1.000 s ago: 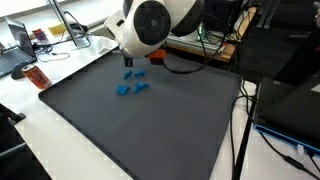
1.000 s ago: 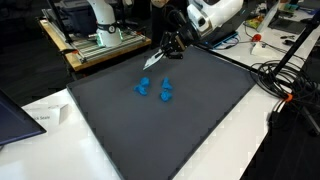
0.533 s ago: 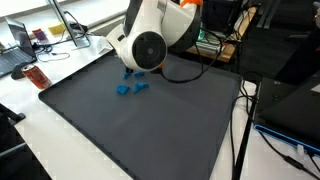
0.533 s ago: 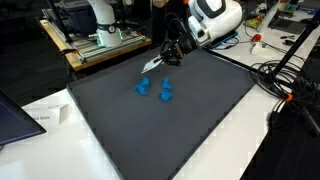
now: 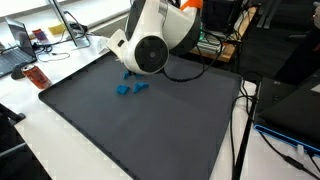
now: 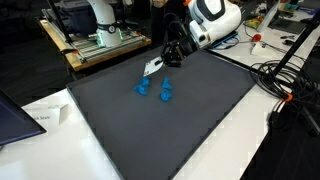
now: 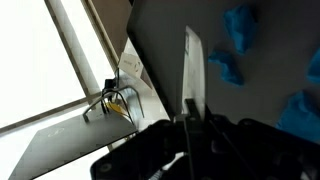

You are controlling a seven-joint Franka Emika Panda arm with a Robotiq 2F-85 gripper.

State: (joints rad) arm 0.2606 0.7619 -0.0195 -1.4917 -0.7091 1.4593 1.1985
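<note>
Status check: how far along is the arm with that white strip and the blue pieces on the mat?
Done: the tool is shut on the white strip, which looks clear of the mat.
In hand: the strip hangs near the mat's far edge, close to the blue pieces but not touching them.
Left: the blue pieces lie loose in a small cluster on the mat, none on the strip.
</note>
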